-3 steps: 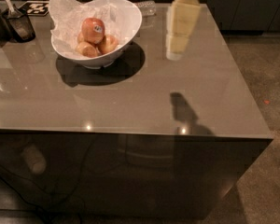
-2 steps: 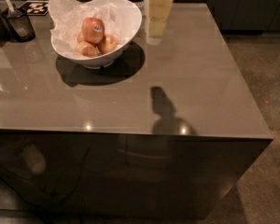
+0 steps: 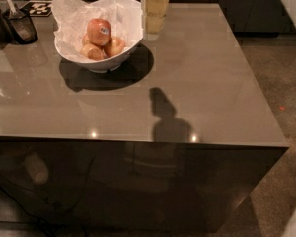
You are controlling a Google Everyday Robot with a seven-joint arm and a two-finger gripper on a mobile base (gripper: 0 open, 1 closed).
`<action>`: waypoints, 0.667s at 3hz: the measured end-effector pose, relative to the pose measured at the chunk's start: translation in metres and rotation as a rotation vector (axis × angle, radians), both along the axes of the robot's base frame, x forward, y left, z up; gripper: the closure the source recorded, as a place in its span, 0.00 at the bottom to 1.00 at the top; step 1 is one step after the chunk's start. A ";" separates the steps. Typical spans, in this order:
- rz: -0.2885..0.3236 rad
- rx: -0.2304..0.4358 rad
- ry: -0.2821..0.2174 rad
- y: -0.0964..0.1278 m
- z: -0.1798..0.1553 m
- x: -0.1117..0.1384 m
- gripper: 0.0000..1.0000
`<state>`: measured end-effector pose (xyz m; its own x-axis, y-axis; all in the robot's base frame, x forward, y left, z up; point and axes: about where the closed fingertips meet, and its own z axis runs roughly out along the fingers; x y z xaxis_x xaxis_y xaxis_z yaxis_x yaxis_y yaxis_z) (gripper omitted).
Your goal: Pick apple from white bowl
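The white bowl [image 3: 132, 19] stands on the far left part of the grey table [image 3: 207, 73], lined with crinkled white paper. The reddish-pink apple [image 3: 98, 31] with a small dark-and-white sticker lies on top of two paler apples [image 3: 113, 46] in the bowl. My gripper [image 3: 154, 18], cream-coloured, hangs from the top edge just right of the bowl's rim, above the table. It holds nothing that I can see.
A dark container [image 3: 20, 25] with a utensil stands at the far left, with a black-and-white marker tile [image 3: 39, 8] behind it. The arm's shadow [image 3: 164, 113] falls on the table's middle. Floor lies to the right of the table edge.
My gripper has moved left across the far side of the table, from well right of the bowl to right beside its rim. The apples have not moved.
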<state>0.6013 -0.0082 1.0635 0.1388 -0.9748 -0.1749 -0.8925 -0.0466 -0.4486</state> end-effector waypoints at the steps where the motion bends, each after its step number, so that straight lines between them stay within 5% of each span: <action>1: 0.060 -0.012 0.024 0.028 -0.010 0.034 0.00; 2: 0.138 0.022 -0.016 0.089 -0.018 0.105 0.00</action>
<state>0.7060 0.0811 1.0456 0.2746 -0.9421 -0.1926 -0.8708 -0.1587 -0.4652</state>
